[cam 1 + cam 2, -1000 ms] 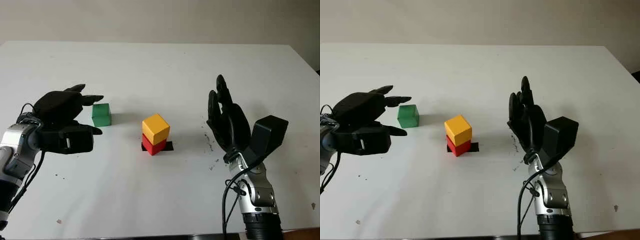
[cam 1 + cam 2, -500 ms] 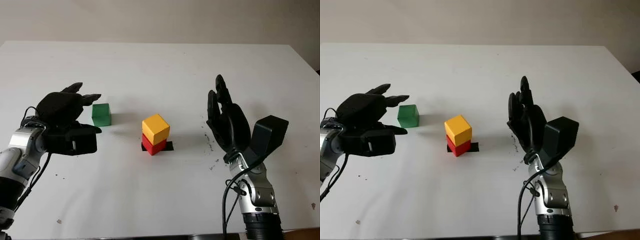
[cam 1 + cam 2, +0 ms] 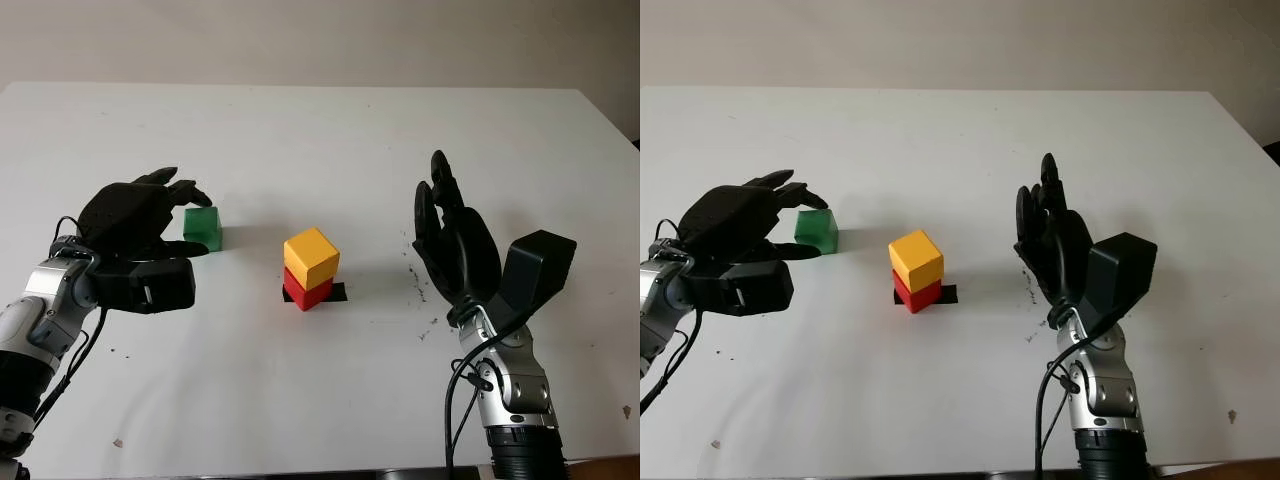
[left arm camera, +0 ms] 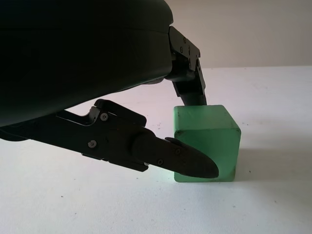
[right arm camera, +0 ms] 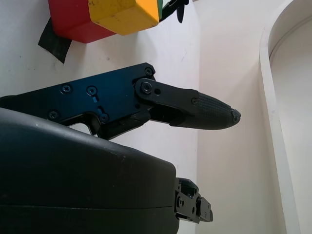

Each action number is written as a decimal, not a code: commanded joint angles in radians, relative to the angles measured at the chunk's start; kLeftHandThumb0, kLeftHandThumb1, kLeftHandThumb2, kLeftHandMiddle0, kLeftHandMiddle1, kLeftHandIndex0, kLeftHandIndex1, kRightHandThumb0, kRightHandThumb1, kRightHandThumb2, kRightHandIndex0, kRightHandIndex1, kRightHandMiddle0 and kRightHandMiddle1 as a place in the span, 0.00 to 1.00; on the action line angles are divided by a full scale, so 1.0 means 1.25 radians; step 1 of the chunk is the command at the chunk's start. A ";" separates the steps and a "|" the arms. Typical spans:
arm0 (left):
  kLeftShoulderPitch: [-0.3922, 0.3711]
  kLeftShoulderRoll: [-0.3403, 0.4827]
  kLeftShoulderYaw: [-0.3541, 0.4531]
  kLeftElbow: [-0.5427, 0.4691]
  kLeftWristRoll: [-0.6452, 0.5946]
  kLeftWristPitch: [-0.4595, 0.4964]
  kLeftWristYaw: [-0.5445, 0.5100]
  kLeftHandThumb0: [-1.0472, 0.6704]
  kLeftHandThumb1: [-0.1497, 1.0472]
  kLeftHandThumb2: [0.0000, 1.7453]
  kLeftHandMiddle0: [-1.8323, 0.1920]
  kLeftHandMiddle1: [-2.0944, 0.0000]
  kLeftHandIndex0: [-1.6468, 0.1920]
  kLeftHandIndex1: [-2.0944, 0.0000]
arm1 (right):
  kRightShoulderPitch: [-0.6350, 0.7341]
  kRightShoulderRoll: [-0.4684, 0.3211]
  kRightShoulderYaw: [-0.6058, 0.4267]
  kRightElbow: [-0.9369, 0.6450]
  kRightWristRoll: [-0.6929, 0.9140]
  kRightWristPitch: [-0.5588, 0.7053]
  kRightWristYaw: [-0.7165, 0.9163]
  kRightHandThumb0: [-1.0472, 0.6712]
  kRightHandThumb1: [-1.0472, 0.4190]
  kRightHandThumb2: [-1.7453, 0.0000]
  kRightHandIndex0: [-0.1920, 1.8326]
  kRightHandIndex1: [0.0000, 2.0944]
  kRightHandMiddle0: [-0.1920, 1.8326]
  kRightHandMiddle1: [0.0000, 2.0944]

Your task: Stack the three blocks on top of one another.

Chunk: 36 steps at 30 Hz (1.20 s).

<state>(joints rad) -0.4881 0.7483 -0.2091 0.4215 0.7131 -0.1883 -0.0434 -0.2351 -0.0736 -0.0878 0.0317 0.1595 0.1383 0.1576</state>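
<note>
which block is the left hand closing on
The green block, alone on the table with the left hand around it; the yellow block and red block are stacked.

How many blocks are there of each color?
Green block: 1
Yellow block: 1
Red block: 1
Total: 3

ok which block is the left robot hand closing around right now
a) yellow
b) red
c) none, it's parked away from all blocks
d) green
d: the left robot hand has fingers on two sides of the green block, which sits on the table; the yellow block sits on the red block.
</note>
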 commanded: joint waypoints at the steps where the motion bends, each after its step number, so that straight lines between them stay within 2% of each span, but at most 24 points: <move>1: -0.020 0.007 0.001 0.002 -0.004 0.002 -0.009 0.27 1.00 0.04 0.80 0.97 0.83 0.46 | -0.002 -0.008 -0.002 -0.018 -0.002 0.003 -0.004 0.24 0.00 0.65 0.00 0.00 0.00 0.00; 14: -0.024 0.015 -0.013 -0.007 0.042 0.024 -0.032 0.28 1.00 0.06 0.80 0.97 0.80 0.47 | -0.002 -0.013 -0.002 -0.016 -0.005 -0.005 -0.002 0.23 0.00 0.66 0.00 0.00 0.00 0.00; 18: -0.019 0.010 0.001 0.013 0.012 -0.021 -0.005 0.31 1.00 0.08 0.77 0.97 0.78 0.42 | -0.001 -0.011 -0.002 -0.019 -0.004 0.001 -0.007 0.23 0.00 0.67 0.00 0.00 0.00 0.00; 21: -0.018 -0.011 0.031 0.055 -0.069 -0.075 0.015 0.37 1.00 0.07 0.74 0.96 0.78 0.38 | 0.000 -0.010 -0.001 -0.021 -0.005 0.003 -0.011 0.24 0.00 0.67 0.00 0.00 0.00 0.00; 24: -0.021 -0.045 0.078 0.096 -0.205 -0.103 -0.033 0.39 1.00 0.08 0.73 0.96 0.78 0.39 | 0.001 -0.010 0.000 -0.023 -0.005 0.004 -0.012 0.25 0.00 0.68 0.00 0.00 0.00 0.00; 29: -0.034 -0.088 0.142 0.131 -0.388 -0.082 -0.145 0.36 1.00 0.07 0.71 0.96 0.75 0.34 | 0.004 -0.011 0.002 -0.029 -0.005 0.010 -0.016 0.26 0.00 0.68 0.00 0.00 0.00 0.00; 36: -0.041 -0.116 0.193 0.156 -0.509 -0.047 -0.232 0.34 1.00 0.04 0.67 0.96 0.66 0.39 | 0.006 -0.013 0.001 -0.033 0.000 0.019 -0.013 0.27 0.00 0.69 0.00 0.00 0.00 0.00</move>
<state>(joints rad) -0.5131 0.6106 0.0132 0.6093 0.0963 -0.2505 -0.3231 -0.2336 -0.0809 -0.0860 0.0152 0.1593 0.1579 0.1410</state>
